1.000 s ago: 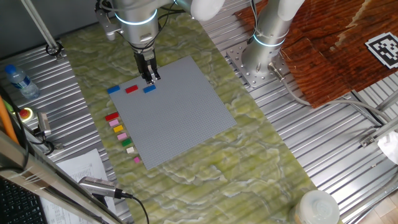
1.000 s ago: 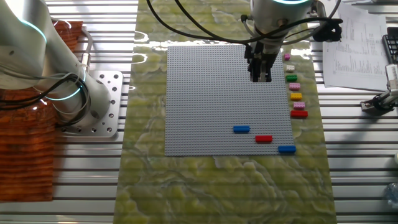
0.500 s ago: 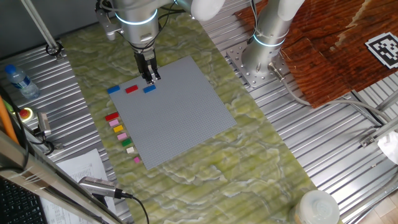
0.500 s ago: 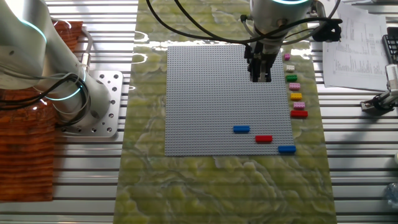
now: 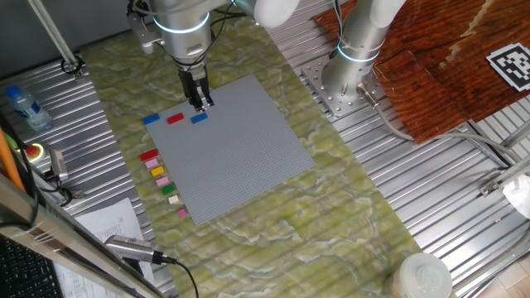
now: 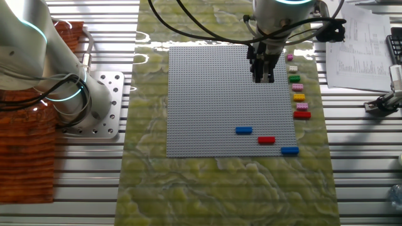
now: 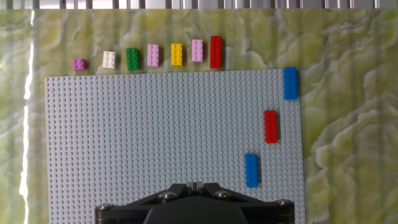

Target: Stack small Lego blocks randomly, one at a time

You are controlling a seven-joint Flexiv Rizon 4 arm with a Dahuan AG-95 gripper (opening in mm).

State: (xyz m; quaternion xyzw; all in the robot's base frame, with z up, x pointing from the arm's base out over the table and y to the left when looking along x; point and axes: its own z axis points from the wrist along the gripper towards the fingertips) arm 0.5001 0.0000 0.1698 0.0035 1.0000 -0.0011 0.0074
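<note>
My gripper [image 5: 199, 105] hangs above the grey baseplate [image 5: 240, 157], its fingers closed together with nothing between them; it also shows in the other fixed view [image 6: 262, 78] and the hand view [image 7: 195, 185]. On the plate lie a blue block [image 7: 251, 170] and a red block [image 7: 270, 126]. A second blue block [image 7: 290, 83] sits at the plate's corner. Just off the plate's edge is a row of small blocks: red [image 7: 216, 51], pink [image 7: 198, 50], yellow [image 7: 176, 54], pink [image 7: 153, 55], green [image 7: 132, 58], cream [image 7: 109, 59] and a tiny pink one [image 7: 78, 63].
A second robot arm's base [image 5: 356, 58] stands beside the green mat. A water bottle [image 5: 23, 106] and a red button [image 5: 33, 151] are at the left. Papers [image 6: 358, 44] lie past the block row. A white container [image 5: 422, 277] is at the front right.
</note>
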